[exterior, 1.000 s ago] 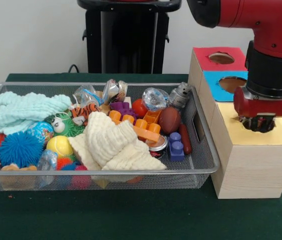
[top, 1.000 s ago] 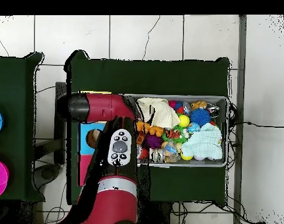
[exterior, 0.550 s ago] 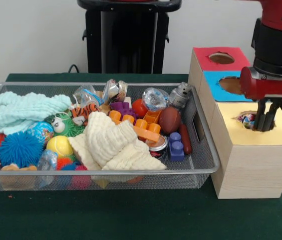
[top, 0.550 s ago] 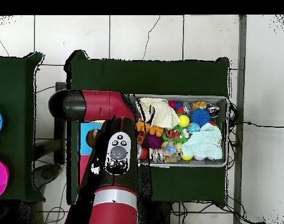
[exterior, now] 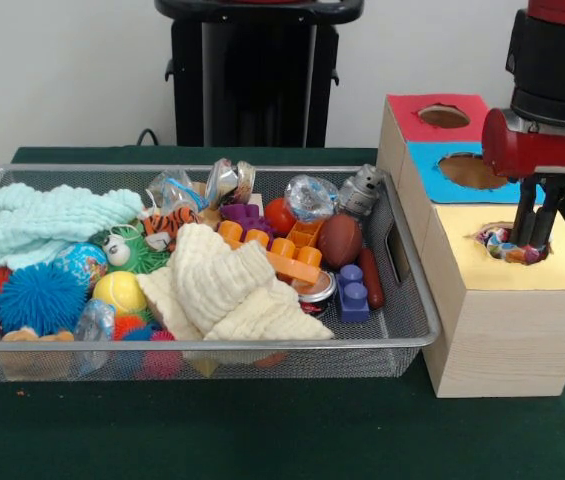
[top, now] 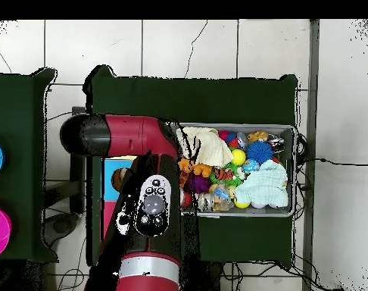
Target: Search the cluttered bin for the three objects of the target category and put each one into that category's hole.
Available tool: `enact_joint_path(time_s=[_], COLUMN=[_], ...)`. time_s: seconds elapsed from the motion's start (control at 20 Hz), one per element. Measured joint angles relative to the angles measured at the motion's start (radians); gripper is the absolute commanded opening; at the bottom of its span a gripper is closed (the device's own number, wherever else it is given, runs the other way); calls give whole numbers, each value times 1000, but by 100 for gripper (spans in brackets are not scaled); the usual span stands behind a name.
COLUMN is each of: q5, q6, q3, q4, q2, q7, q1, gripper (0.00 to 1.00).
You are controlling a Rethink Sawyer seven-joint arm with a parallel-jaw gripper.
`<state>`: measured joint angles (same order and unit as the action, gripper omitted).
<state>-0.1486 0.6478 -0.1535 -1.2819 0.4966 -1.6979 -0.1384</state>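
Observation:
My gripper (exterior: 532, 243) hangs over the yellow hole of the wooden box (exterior: 502, 330), at the box's near right. Its fingers (exterior: 524, 215) stand slightly apart and hold nothing, so it is open. A small multicoloured object (exterior: 498, 243) lies in the yellow hole just left of the fingertips. The wire bin (exterior: 402, 340) to the left holds a cream cloth (exterior: 227, 290), a mint cloth (exterior: 47, 218), a blue spiky ball (exterior: 40, 297), orange bricks (exterior: 280, 252) and a brown ball (exterior: 339, 240). In the overhead view the arm (top: 145, 220) hides the gripper and most of the box.
Behind the yellow section of the box are a blue hole (exterior: 467, 168) and a red hole (exterior: 443, 116). The bin's right rim stands close to the box. Green cloth (exterior: 262, 430) covers the table in front. Overhead, the bin (top: 294, 170) lies right of the arm.
The gripper has risen and shifted slightly right. The multicoloured object stays in the hole. Nothing in the bin has moved.

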Motion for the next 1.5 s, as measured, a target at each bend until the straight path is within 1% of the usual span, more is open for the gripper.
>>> enact_joint_path(time_s=[0.15,0.4,0.7,0.95,1.25,1.4,1.5], q5=[2,2,4,3,1,-8,-14], q6=[3,45,88,89,85,58,39], q3=[-15,-68,-95,-97,-97,-95,-92], q4=[0,0,-4,-32,-97,-137,-148], q2=[8,18,19,20,20,16,13], q7=[0,0,0,0,0,0,0], q1=[-7,-44,-66,-67,-67,-66,-65], gripper=[0,0,0,0,0,0,0])
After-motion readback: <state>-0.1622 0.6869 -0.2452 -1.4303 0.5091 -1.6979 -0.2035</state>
